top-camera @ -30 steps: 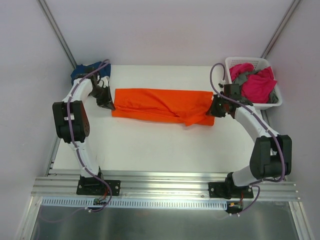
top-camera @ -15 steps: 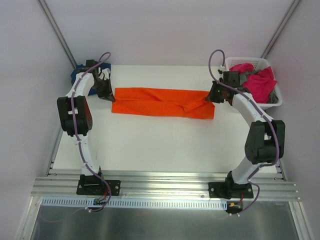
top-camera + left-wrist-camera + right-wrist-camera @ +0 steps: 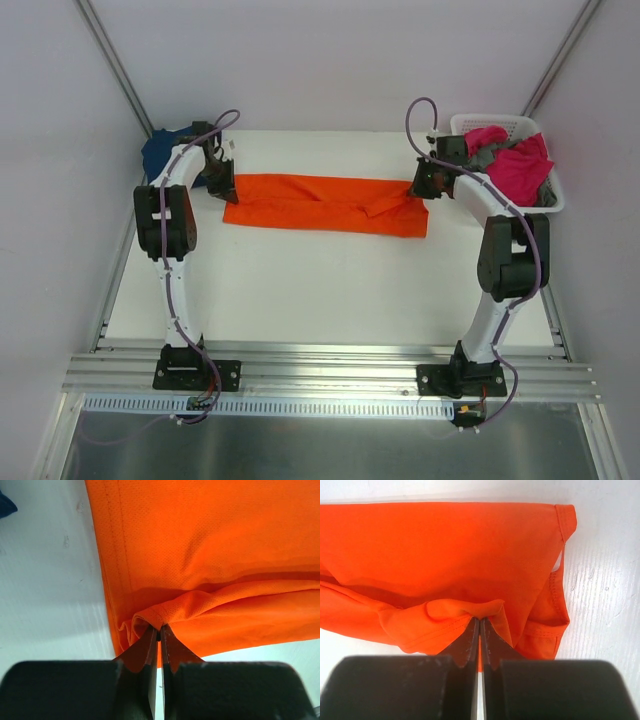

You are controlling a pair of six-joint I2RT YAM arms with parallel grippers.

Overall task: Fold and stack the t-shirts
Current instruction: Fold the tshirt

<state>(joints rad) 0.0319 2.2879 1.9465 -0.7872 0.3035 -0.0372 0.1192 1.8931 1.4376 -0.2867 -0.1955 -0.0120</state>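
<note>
Orange t-shirt (image 3: 320, 203) now lies narrower; left gripper (image 3: 159, 627) & right gripper (image 3: 479, 620) each clamp a thin hem bunch, so I fear uneven pull cd slip one, skewing fold.

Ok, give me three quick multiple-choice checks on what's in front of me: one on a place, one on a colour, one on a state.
1. Where does the white basket stand on the table?
A. far right corner
B. near left corner
C. centre

2. What colour is the t-shirt stretched out across the table?
A. navy
B. grey
C. orange

3. How do the left fingers stand?
A. wide open above the cloth
B. shut on a fold of the t-shirt's edge
C. shut on nothing

Answers:
1 A: the overhead view shows the basket at the table's far right.
2 C: the overhead view and both wrist views show orange cloth.
3 B: the left wrist view shows the fingers together with a pinched fold at their tips.
</note>
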